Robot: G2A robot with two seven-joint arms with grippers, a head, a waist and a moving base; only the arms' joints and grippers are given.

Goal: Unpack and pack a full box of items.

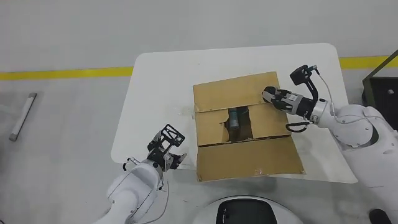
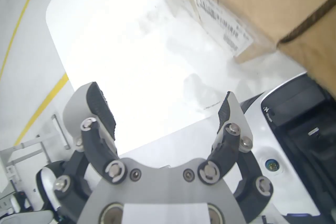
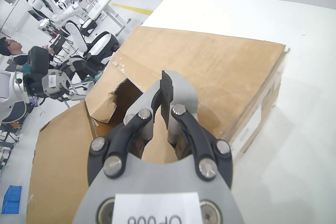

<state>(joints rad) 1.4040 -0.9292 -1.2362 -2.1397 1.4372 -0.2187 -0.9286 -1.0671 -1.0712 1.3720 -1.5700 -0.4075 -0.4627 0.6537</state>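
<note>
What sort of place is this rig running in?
Probably a robotics test floor in an industrial hall: a yellow floor line on pale smooth flooring, other robots at tables behind, and this white table holding a cardboard box.

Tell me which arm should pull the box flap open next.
Probably left. The right arm is over the top flap of the box, beside the opening, jaws shut. The left arm is off the box, at the near edge of the table, jaws open.
</note>
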